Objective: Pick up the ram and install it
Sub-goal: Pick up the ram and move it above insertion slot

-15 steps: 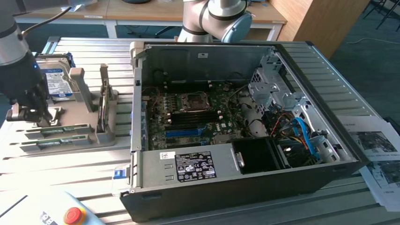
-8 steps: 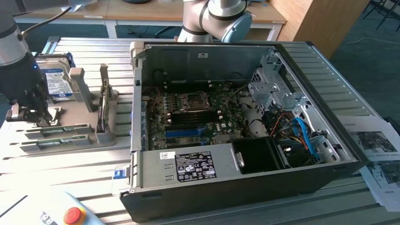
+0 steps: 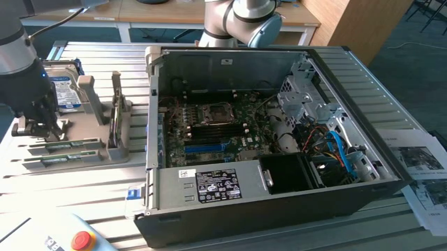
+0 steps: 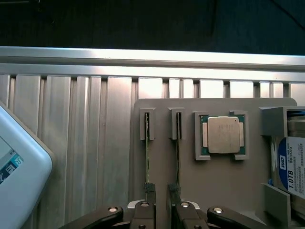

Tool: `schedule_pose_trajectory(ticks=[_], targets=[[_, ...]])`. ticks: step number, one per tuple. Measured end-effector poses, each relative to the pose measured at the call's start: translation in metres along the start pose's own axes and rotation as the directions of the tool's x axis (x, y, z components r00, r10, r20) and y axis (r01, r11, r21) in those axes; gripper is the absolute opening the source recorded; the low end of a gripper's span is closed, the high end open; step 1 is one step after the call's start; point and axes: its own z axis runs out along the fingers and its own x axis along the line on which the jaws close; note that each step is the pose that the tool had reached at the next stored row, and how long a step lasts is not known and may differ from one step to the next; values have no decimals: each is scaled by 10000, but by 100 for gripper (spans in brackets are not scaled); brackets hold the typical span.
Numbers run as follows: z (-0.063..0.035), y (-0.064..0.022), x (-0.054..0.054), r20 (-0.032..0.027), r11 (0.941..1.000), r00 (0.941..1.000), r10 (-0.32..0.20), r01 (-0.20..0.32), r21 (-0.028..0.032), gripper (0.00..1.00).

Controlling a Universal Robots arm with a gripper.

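We're over a ribbed aluminium table top (image 4: 86, 143), and on it lies a flat grey plastic fixture tray (image 4: 224, 186). In that tray the ram (image 4: 147, 152), a long narrow green circuit-board stick, stands on edge in a slot, with a second green stick (image 4: 177, 152) just beside it. The arm's black gripper (image 4: 161, 191) hangs over the tray at one end of the two sticks. Its fingers are partly open with nothing between them, and we cannot tell whether they touch. A square silver processor (image 4: 223, 135) and a blue-labelled hard drive (image 4: 290, 167) also sit in the tray.

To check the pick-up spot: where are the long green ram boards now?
Two such ram sticks stand on edge in the grey plastic holder at the exterior view's left, beside the open black computer case.
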Motion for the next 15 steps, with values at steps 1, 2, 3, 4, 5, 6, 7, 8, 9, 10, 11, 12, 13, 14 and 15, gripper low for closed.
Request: schedule_pose_trajectory(ticks=[1,2,3,4,5,6,7,8,9,10,11,12,13,14,15], targets=[[-1,-12,2,0,10000,10000,0,0,-4,24],[-1,-25,4,0,10000,10000,-1,1,-8,24],[-2,-38,5,0,10000,10000,0,0,-13,24],[-2,-50,6,0,10000,10000,0,0,-14,24],[-3,-62,7,0,10000,10000,0,0,-16,24],[-3,-71,8,1,10000,10000,-1,1,-18,24],[-4,-80,8,0,10000,10000,0,0,-18,24],[-4,-89,8,0,10000,10000,0,0,-20,24],[-4,-98,9,0,10000,10000,-1,1,-20,24],[-5,-105,9,0,10000,10000,0,0,-22,24],[-6,-113,9,0,10000,10000,-1,1,-24,24],[-5,-117,9,0,10000,10000,-1,1,-25,24],[-5,-117,9,0,10000,10000,0,0,-25,24],[-5,-117,9,0,10000,10000,1,-1,-25,24],[-5,-117,9,0,10000,10000,0,0,-25,24]])
